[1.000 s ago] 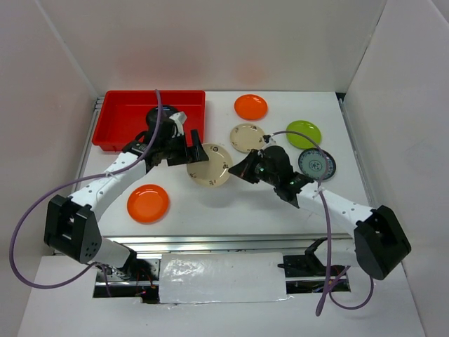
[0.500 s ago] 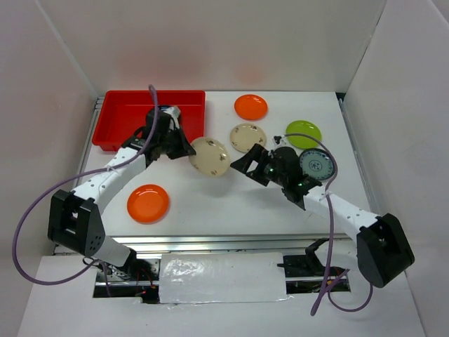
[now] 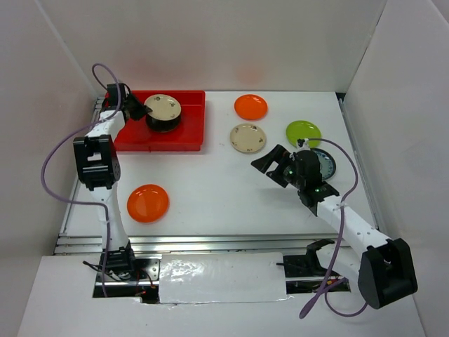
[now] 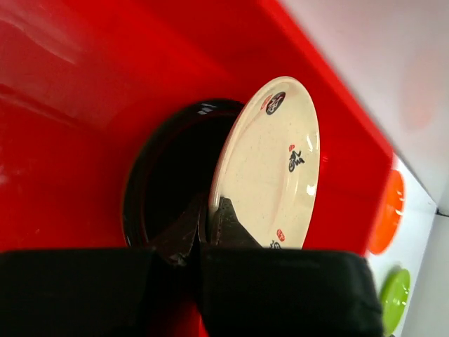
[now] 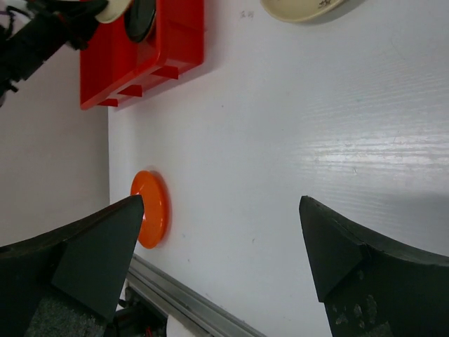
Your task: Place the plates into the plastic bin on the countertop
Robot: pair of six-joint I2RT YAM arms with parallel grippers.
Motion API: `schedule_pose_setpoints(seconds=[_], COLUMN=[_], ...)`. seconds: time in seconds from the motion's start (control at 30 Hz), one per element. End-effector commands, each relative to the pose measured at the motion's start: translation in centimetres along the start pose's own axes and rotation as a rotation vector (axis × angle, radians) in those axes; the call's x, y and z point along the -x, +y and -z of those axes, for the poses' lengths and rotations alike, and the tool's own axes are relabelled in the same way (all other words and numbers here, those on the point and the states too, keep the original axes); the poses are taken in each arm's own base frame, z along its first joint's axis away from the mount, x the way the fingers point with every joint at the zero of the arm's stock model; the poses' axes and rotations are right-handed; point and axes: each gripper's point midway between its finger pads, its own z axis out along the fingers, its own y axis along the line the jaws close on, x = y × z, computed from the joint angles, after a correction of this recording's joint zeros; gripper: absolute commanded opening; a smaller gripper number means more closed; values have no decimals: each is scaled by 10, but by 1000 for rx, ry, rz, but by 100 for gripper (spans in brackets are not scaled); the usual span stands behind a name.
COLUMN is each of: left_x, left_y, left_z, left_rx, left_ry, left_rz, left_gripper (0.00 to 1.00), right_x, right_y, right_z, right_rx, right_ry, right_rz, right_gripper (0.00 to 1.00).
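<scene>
From above: left jaws at the far-left corner of the counter (image 3: 210, 196), pinched on the rim of the held beige plate (image 3: 163, 107), within the outline of the red plastic bin (image 3: 189, 130). Directly under that plate, a glossy black plate (image 3: 163, 125) inside the bin. Outside the bin, on the white counter:
- a far orange plate (image 3: 250, 107)
- a loose beige plate (image 3: 248, 137) just in front of it
- a lime green plate (image 3: 303, 133) further right
- a blue-grey patterned plate (image 3: 325, 163), partly hidden under the right arm
- a near orange plate (image 3: 148, 203), alone at the left front, well apart from the rest

Right jaws spread wide and holding nothing, over bare counter in front of the loose beige plate and left of the blue-grey patterned plate.

Left wrist: jaws pressed together on the near rim of the held beige plate (image 4: 270, 168), tilted steeply against the black plate (image 4: 165, 189) behind it. Contact between the two plates impossible to tell. Red bin floor and wall (image 4: 70, 126) all around. Past the bin wall, slivers of the far orange plate (image 4: 390, 214) and the lime green plate (image 4: 394, 302).

Right wrist: both fingers (image 5: 91, 260) far apart, only white counter between them. Near orange plate (image 5: 151, 208) just beside the finger at picture left, close to the metal rail (image 5: 186, 302). Red plastic bin (image 5: 165, 56) at top left, with the black plate (image 5: 140, 17) just showing inside. Loose beige plate (image 5: 302, 5) cut off by the top edge.
</scene>
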Motion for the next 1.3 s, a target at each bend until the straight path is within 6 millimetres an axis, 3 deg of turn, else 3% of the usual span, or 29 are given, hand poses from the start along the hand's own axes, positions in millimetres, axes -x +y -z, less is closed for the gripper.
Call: schedule_pose_setpoints(seconds=[0.0, 0.07, 0.1, 0.13, 0.17, 0.2, 0.27, 0.3, 0.33, 0.4, 0.43, 0.5, 0.53, 0.57, 0.6, 0.63, 0.67, 0.7, 0.73, 0.77, 0.8, 0.83, 0.87, 0.9, 0.97, 1.0, 1.03, 1.27], left_x=[3, 8, 11, 12, 11, 13, 6, 14, 9, 19, 11, 17, 1, 8, 5, -11, -4, -27, -33, -31, -49, -50, -55, -76, -82, -96, -98, -131], left_y=[-28, -29, -27, -27, -26, -26, -17, -25, -9, -12, 2, -12, -10, -26, -33, -33, -43, -49, -51, -66, -64, -75, -79, -76, -87, -87, -91, -96], left_z=[-7, -7, -6, -4, -3, 1, 7, 21, 25, 48, 56, 88, 93, 116, 125, 129, 151, 155, 162, 182, 187, 207, 213, 215, 235, 237, 246, 251], left_rx=[-86, -78, -65, -56, -56, -41, 6, 8, 84, 140, 226, 245, 263, 242, 229, 232, 214, 197, 185, 133, 131, 93, 68, 60, 9, 4, -17, -30], left_ry=[47, 28, 17, 15, 20, 11, 10, -21, -32, -80, -79, -126, -113, -161, -169, -148, -180, -141, -136, -160, -129, -151, -154, -120, -143, -120, -130, -70], left_rz=[-22, -28, -31, -32, -35, -45, -50, -57, -43, -30, -26, -26, -39, -59, -74, -94, -107, -132, -145, -159, -174, -183, -195, -211, -227, -247, -262, -327], left_gripper=[0, 1, 8, 33, 46, 68, 99, 99, 99, 99, 99, 99, 99, 99, 99, 99, 99, 99, 99, 99, 99, 99, 99, 99, 99, 99, 99, 99], right_x=[5, 5, 6, 7, 7, 10, 11, 16, 15, 29, 26, 44, 36, 45, 47, 39, 45, 39, 40, 45, 40, 53, 51, 47, 58, 51, 54, 63], right_y=[6, 6, 6, 6, 4, 3, -5, -8, -16, -25, -41, -54, -74, -67, -71, -91, -86, -96, -99, -96, -103, -97, -99, -109, -107, -115, -116, -117], right_z=[10, 12, 12, 11, 10, 9, 5, 4, -1, -11, -22, -36, -52, -65, -74, -88, -99, -109, -113, -120, -129, -137, -143, -152, -163, -167, -171, -182], right_rx=[22, 23, 22, 21, 12, 3, -31, -47, -74, -135, -196, -288, -349, -330, -339, -376, -357, -374, -381, -371, -382, -366, -371, -391, -384, -400, -398, -386], right_ry=[-15, -16, -17, -19, -16, -22, -27, -38, -31, -70, -50, -71, -27, -18, 1, 45, 48, 70, 72, 69, 94, 74, 97, 124, 119, 145, 142, 129], right_rz=[50, 55, 62, 62, 59, 57, 47, 35, 27, 6, -9, -28, -40, -42, -56, -81, -95, -108, -122, -134, -147, -152, -170, -185, -206, -222, -239, -289], right_gripper=[100, 100, 100, 100, 100, 100, 100, 100, 100, 100, 100, 100, 100, 100, 100, 100, 100, 100, 100, 99, 97, 95, 89, 85, 75, 64, 59, 29])
